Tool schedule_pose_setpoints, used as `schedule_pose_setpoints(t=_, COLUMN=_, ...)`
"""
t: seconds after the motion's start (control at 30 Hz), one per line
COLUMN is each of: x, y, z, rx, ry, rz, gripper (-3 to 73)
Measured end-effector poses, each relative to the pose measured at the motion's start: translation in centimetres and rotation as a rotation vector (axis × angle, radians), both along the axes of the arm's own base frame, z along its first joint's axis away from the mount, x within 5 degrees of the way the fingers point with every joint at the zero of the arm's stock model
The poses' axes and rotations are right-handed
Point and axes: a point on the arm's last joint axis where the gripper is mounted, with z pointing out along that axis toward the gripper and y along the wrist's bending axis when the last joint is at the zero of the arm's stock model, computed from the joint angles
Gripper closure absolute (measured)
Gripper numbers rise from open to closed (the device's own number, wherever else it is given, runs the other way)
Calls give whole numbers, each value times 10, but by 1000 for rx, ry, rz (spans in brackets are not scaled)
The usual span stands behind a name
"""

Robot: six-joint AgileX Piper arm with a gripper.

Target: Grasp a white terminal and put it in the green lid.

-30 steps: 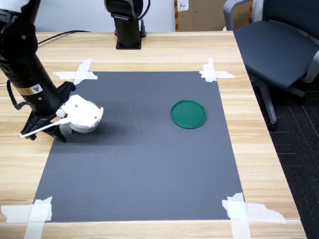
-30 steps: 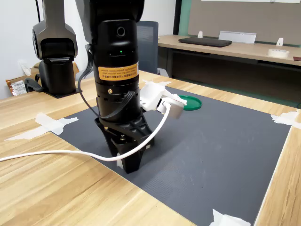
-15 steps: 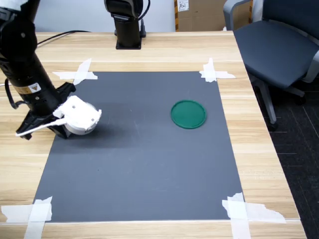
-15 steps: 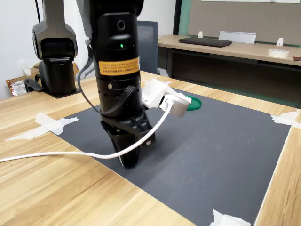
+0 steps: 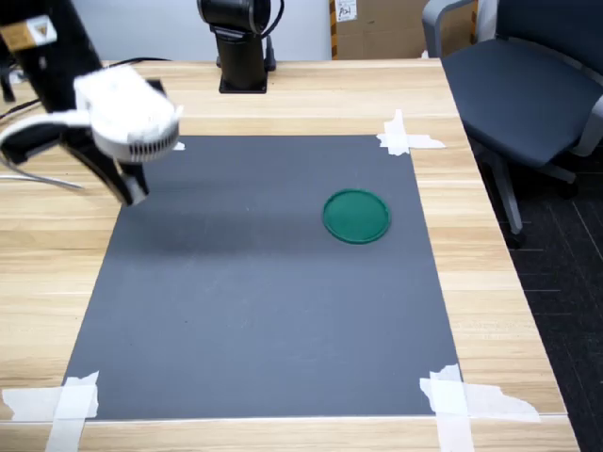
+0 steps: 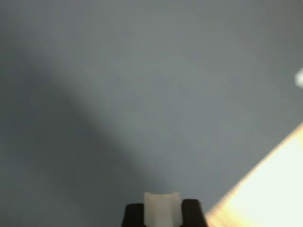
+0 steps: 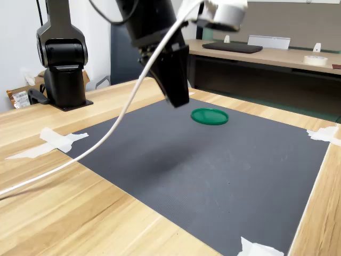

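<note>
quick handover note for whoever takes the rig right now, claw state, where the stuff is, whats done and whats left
Claw: raised above the mat, shut on the terminal, as the wrist view shows.
Lid: on the mat toward the first exterior view's right, nothing in it.
Done: terminal picked up.
Left: carry it across to the lid, lower, release inside the rim.
</note>
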Motion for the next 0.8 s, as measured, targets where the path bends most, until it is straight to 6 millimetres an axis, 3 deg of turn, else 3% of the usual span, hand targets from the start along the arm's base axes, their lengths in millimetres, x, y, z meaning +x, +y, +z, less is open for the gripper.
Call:
schedule_pose_setpoints(t=0.23, x=-16, y=26, z=24, rx=87, ry=-9, rz=29, gripper=619)
schedule_pose_setpoints(t=0.8, x=-26, y=149, z=14, rx=-57, ry=136, rz=183, gripper=619)
